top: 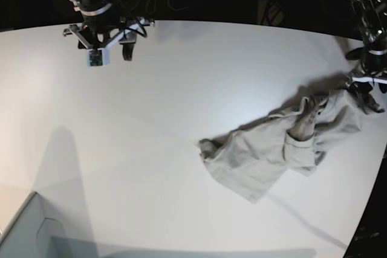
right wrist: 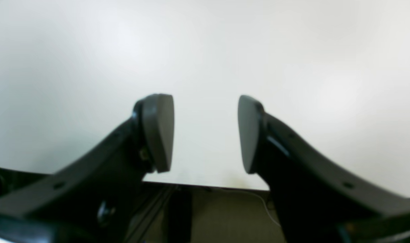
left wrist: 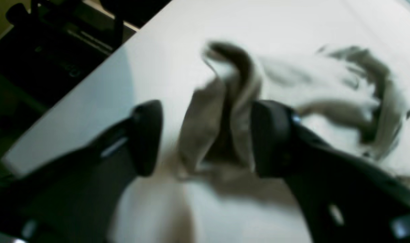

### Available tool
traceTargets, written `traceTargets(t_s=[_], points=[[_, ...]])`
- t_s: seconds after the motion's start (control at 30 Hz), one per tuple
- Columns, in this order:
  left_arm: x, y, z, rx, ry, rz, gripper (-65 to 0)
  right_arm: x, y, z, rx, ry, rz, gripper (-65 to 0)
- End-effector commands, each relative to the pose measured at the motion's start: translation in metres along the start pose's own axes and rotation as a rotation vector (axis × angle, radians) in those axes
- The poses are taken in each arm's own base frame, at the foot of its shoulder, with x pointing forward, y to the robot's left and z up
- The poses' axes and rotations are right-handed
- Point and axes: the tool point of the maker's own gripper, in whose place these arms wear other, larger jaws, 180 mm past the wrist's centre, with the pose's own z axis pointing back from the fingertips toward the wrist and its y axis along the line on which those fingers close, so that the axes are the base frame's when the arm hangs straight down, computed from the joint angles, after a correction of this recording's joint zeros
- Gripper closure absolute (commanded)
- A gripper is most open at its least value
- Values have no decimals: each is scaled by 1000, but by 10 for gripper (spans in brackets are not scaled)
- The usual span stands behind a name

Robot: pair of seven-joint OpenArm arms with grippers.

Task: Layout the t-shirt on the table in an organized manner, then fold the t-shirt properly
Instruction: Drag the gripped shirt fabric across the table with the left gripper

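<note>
White table (top: 151, 119) fills the base view, with dark floor beyond its curved rim. On that view's right the shirt (top: 272, 149) lies crumpled and partly doubled over itself, one end reaching toward the rim. The left gripper (left wrist: 205, 138) stands over that end with its jaws wide apart; a fold of cloth rises between them, gripped by neither as far as the blurred wrist view shows. The right gripper (right wrist: 205, 133) hangs spread and empty above bare table near the far edge. A pull outward could likely drag cloth off the rim, since this end sits so close to it. Plenty of open room lies toward the middle for spreading.
</note>
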Motion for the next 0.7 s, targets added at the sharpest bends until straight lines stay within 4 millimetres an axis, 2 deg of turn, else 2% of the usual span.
traceTargets(t_s=[0.0,0.17,0.23,0.33,0.43,0.6,0.67], points=[[23,-7,5,-25,-79,7,-412,9,2,2,12,-35,5,-305],[61,-38,36,-110,-193,67,-374,7,2,3,12,-29,5,-305],[71,-52,42,-137,-224,83,-370,6,2,4,12,-28,5,-305],[69,-86,31,-211,-216,110,-371,5,2,4,12,-26,4,-305],[44,-117,11,-270,-143,138,-371,5,2,4,12,-25,4,-305],[30,-150,-19,-319,-89,176,-370,-2,2,7,11,-6,3,-305],[28,-157,-29,-324,-76,188,-370,-3,1,7,10,-3,3,-305]])
